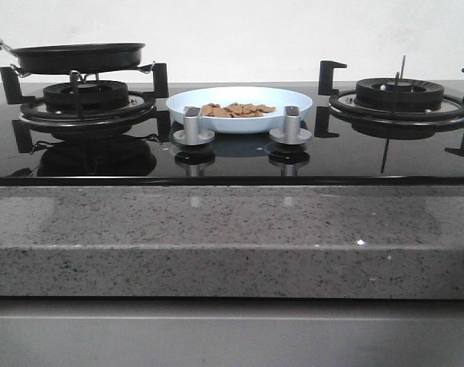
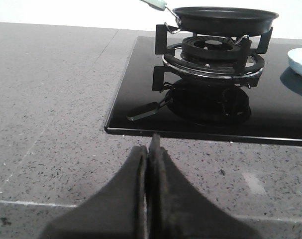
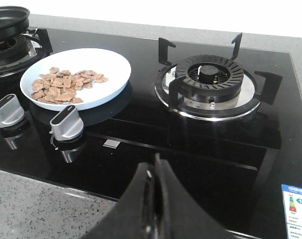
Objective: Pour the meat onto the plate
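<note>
The pale-blue plate (image 1: 293,99) rests on the black glass hob between the two burners, and the meat (image 1: 237,110) lies in it as a loose heap of small orange-brown pieces. The right wrist view shows the same plate (image 3: 113,62) and meat (image 3: 63,83). A black frying pan (image 1: 77,57) with a pale handle sits on the left burner, its inside hidden. My left gripper (image 2: 151,142) is shut and empty over the grey counter, in front of the hob's left end. My right gripper (image 3: 155,162) is shut and empty above the hob's front edge, near the right burner.
Two silver knobs (image 1: 193,126) (image 1: 291,126) stand just in front of the plate. The right burner (image 1: 400,95) carries nothing on its black pan supports. A speckled grey stone counter (image 1: 232,237) runs along the front and continues to the left of the hob (image 2: 51,99).
</note>
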Robot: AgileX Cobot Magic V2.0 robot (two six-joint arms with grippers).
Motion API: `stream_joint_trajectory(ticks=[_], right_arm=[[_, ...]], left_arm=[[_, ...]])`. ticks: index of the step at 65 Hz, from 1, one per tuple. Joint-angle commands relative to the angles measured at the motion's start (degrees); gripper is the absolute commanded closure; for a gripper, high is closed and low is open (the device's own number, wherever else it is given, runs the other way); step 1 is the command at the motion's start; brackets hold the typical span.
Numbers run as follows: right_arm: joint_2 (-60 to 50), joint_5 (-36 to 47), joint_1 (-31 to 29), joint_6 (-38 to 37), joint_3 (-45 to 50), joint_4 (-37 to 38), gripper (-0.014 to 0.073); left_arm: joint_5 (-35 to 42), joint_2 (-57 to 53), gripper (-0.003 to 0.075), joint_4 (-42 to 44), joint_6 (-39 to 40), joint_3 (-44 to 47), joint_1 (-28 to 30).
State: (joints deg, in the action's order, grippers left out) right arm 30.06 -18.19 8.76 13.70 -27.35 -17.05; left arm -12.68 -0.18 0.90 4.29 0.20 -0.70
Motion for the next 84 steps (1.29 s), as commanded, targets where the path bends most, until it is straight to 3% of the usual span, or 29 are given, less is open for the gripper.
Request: stream_joint_trajectory(ticks=[1, 12, 22, 34, 42, 60, 67, 84], right_arm=[[0.12, 4.76, -0.02, 0.44, -1.77, -0.27, 0.0654], [0.0, 4.96, 0.68, 0.44, -1.77, -0.27, 0.0654], [-0.55, 10.14, 1.46, 0.24, 0.19, -0.02, 0.0654], [-5.87, 16.42, -3.08, -8.09, 7.95, 5.72, 0.0654], [-12.32, 16.42, -6.98, -12.96, 14.75, 7.49, 0.0654], [-27.84, 14.28, -10.32, -12.99, 27.66, 9.61, 0.0654], [-31.84, 9.98, -10.32, -13.19, 28.56, 9.61, 0.0654], [-31.66, 9.13, -10.4, -13.19, 28.62, 9.72, 0.0654]], left_arm=[[5.14, -1.01, 0.0741, -0.44, 0.41, 0.35, 0.03], [5.14, -1.01, 0.0741, -0.44, 0.41, 0.35, 0.03], [5.14, -1.01, 0.0741, -0.44, 0.41, 0.35, 0.03], [5.14, -1.01, 0.0741, -0.44, 0.41, 0.35, 0.03], [5.14, -1.01, 0.0741, -0.44, 0.41, 0.35, 0.03], [5.14, -1.01, 0.0741, -0.44, 0.41, 0.35, 0.03], [5.14, -1.01, 0.0741, -0.44, 0.41, 0.35, 0.03], [5.14, -0.92, 0.0741, -0.44, 0.41, 0.35, 0.03]])
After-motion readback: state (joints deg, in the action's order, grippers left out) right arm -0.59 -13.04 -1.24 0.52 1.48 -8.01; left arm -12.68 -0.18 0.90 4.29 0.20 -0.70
